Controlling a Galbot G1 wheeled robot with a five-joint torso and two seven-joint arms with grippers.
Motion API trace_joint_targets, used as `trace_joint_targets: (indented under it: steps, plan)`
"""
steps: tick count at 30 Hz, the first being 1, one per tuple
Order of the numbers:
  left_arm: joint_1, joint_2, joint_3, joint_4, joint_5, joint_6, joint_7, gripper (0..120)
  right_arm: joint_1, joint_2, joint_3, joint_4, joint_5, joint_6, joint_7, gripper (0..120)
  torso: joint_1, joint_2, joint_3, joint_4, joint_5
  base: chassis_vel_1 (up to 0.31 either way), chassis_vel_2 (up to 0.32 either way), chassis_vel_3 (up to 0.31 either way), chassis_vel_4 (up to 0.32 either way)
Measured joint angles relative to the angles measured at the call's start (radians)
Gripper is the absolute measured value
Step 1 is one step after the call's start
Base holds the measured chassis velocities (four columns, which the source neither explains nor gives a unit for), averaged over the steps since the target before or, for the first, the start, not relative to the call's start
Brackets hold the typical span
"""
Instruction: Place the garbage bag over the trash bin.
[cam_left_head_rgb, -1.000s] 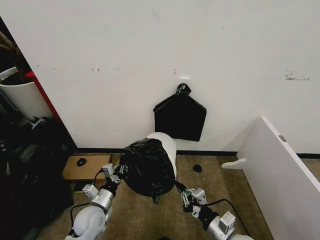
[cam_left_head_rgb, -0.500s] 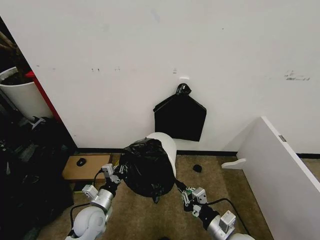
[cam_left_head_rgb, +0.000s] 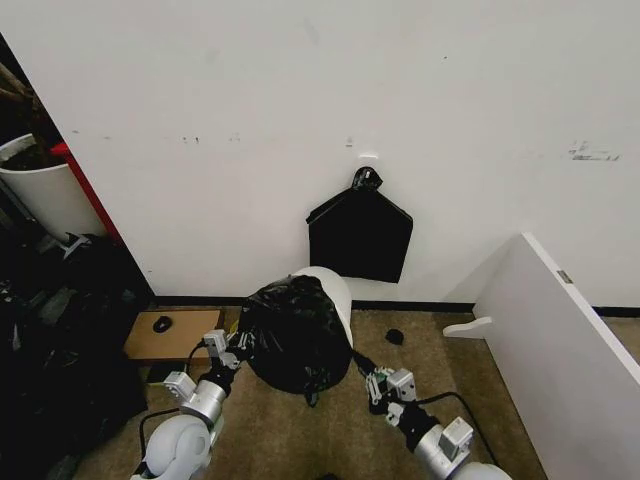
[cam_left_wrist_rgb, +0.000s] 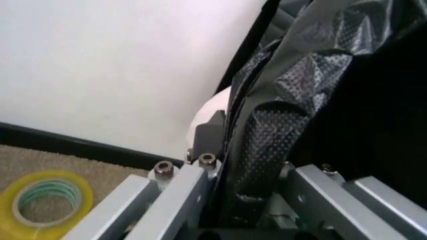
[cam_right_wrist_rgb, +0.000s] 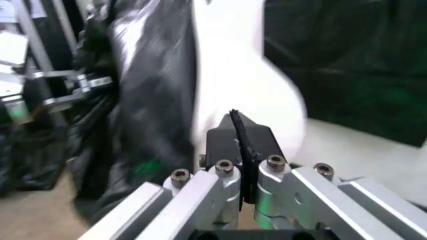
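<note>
- Down by the wall, the white trash bin (cam_left_head_rgb: 330, 285) stands on the carpet (cam_left_head_rgb: 300, 430), and the black garbage bag (cam_left_head_rgb: 293, 335) is bunched over its near side, leaving the far rim bare.
- The left gripper (cam_left_head_rgb: 238, 346) is at the bag's left edge; in its wrist view the fingers (cam_left_wrist_rgb: 180, 192) are clamped on a fold of the garbage bag (cam_left_wrist_rgb: 280, 125).
- The right gripper (cam_left_head_rgb: 362, 368) is at the bag's lower right edge, its fingers (cam_right_wrist_rgb: 230, 145) shut with nothing between them, with the bin (cam_right_wrist_rgb: 240, 95) just beyond.
- A flat black bundle (cam_left_head_rgb: 359, 234) hangs on the wall above the bin.
- A roll of yellow tape (cam_left_wrist_rgb: 45, 202) lies on the carpet near the left gripper.
- A white panel (cam_left_head_rgb: 570, 350) leans at the right.
</note>
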Motion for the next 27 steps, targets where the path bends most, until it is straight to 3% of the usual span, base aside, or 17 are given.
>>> trace_joint_targets:
  steps: [8, 14, 17, 18, 27]
  plan:
    - [-0.003, 0.003, 0.001, 0.007, 0.002, 0.002, -0.001, 0, -0.004, 0.006, 0.007, -0.02, -0.021, 0.041, 0.011, 0, 0.0, 0.0, 0.0, -0.0001, 0.0001, 0.0, 0.0, 0.0, 0.0]
    - [-0.012, 0.001, 0.005, 0.014, 0.002, 0.003, -0.002, 0, -0.022, 0.005, 0.002, -0.008, -0.146, 0.091, -0.047, 1, 0.0, 0.0, 0.0, -0.0001, 0.0, 0.0, 0.0, 0.0, 0.0]
    - [-0.015, -0.004, 0.009, 0.019, 0.004, 0.003, -0.002, 0, -0.024, 0.011, -0.013, 0.002, -0.214, 0.077, -0.038, 13, 0.0, 0.0, 0.0, -0.0001, -0.0001, 0.0, 0.0, 0.0, 0.0]
    - [-0.015, -0.004, 0.009, 0.019, 0.004, 0.003, -0.002, 0, -0.024, 0.011, -0.013, 0.002, -0.214, 0.077, -0.038, 13, 0.0, 0.0, 0.0, -0.0001, -0.0001, 0.0, 0.0, 0.0, 0.0]
    - [-0.022, -0.006, 0.015, 0.026, 0.005, 0.003, -0.002, 0, 0.0, 0.027, -0.037, 0.013, -0.227, -0.008, 0.001, 50, 0.0, 0.0, 0.0, 0.0, 0.0, 0.0, 0.0, 0.0, 0.0]
